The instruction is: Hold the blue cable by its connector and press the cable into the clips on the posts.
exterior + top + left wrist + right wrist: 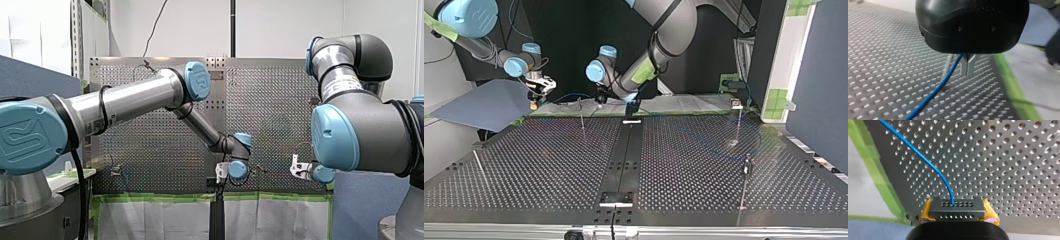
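The black connector is clamped between the yellow pads of my right gripper, low over the perforated table and near its green tape. From the connector the blue cable is led away in a curve across the holes. Farther along, the cable is seen just beside the metal fingers of my left gripper, which are pressed together. Whether the cable is touched by them cannot be told. A thin post stands just behind the cable, which does not appear to be seated in any clip yet. A farther post stands well apart, at the top view's right.

Some risks can be judged. If the cable is pressed off the clip's line, it may slide past the post. The thin post may be bent by a sideways push. If the cable is drawn tight, the connector may be twisted in the pads.
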You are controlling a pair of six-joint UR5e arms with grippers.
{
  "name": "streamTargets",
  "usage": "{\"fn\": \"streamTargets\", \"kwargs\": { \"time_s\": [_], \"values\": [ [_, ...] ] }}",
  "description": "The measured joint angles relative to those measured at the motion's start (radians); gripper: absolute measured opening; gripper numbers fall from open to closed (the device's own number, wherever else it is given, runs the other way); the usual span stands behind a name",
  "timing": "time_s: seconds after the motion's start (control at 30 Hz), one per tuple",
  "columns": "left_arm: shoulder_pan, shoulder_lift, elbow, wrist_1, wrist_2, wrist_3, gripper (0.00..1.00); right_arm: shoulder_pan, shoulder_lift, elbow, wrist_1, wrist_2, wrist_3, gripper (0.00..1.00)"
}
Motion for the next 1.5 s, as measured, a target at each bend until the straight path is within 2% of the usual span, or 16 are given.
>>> {"fn": "streamTargets", "kwargs": {
  "time_s": [0.1,0.2,0.47,0.6,0.93,1.23,1.5],
  "values": [
    [-0.009,0.001,-0.025,0.0,-0.003,0.018,0.0,-0.002,0.0,0.002,0.017,-0.003,-0.012,0.0],
    [-0.017,0.005,-0.029,-0.002,-0.004,0.031,0.0,-0.006,-0.002,0.003,0.025,-0.02,-0.016,0.0],
    [-0.024,0.014,0.013,-0.045,-0.004,0.046,0.0,-0.027,-0.007,0.005,0.024,-0.06,-0.016,0.0],
    [-0.025,0.014,0.022,-0.047,-0.004,0.047,0.0,-0.04,-0.028,0.009,0.024,-0.081,-0.013,0.0],
    [-0.017,0.014,0.024,-0.041,-0.004,0.044,0.0,-0.056,-0.051,0.01,0.013,-0.122,0.028,0.0],
    [-0.002,0.013,0.03,-0.022,0.013,0.019,0.0,-0.066,-0.051,0.009,-0.02,-0.133,0.073,0.0],
    [0.02,0.009,0.038,-0.018,0.039,0.004,0.0,-0.061,-0.051,0.006,-0.028,-0.135,0.084,0.0]
  ]
}}
